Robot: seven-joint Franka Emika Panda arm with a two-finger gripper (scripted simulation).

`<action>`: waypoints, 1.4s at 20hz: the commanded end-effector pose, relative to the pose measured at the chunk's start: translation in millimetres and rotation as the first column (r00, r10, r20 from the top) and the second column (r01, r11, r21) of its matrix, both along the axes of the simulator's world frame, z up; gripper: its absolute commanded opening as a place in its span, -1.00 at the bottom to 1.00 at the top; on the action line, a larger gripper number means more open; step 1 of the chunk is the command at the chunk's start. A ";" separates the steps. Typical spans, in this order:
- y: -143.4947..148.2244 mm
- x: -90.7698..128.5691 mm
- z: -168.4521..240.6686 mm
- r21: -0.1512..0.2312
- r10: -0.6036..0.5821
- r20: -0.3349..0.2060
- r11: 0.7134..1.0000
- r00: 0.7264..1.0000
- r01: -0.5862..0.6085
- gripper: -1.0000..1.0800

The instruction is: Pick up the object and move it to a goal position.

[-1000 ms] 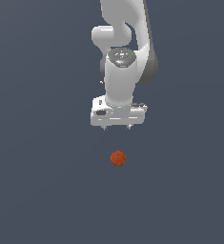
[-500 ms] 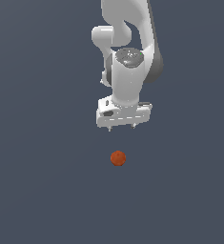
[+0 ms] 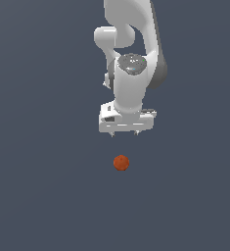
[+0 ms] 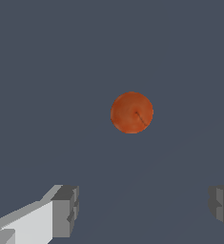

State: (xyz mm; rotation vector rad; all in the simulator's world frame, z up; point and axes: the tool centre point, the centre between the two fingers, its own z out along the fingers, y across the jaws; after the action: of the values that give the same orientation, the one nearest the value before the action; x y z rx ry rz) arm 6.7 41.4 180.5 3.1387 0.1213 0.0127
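The object is a small orange-red ball [image 3: 121, 163] lying on the flat dark grey surface [image 3: 43, 186]. My white gripper [image 3: 124, 133] hangs above it, pointing down, with a clear gap between the fingertips and the ball. In the wrist view the ball [image 4: 131, 112] shows whole, with a thin dark line on it. The two grey fingertips [image 4: 66, 209] stand wide apart with nothing between them. The gripper is open and empty.
The white arm [image 3: 131, 54] rises from the gripper to the top edge of the exterior view. Nothing else shows on the dark grey surface.
The gripper has come down toward the ball and shifted a little to the exterior view's right. The ball has not moved.
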 end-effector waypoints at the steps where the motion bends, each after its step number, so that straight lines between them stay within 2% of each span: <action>1: -0.5 4.3 -4.5 0.002 -0.038 -0.001 0.999 0.999 0.038 0.92; 5: -1.6 13.6 -14.2 0.004 -0.120 -0.003 0.993 0.993 0.120 0.92; 9: -3.1 25.1 -27.3 0.006 -0.224 -0.006 0.975 0.975 0.224 0.92; 19: -7.1 51.5 -62.9 0.004 -0.470 -0.009 0.882 0.882 0.470 0.92; 24: -8.3 59.0 -74.9 0.002 -0.542 -0.009 0.840 0.840 0.542 0.92; 28: -8.9 62.6 -80.8 0.001 -0.575 -0.008 0.818 0.818 0.575 0.92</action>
State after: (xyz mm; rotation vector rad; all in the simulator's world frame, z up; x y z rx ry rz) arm 67.7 32.8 101.7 3.0369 -0.8077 -0.0011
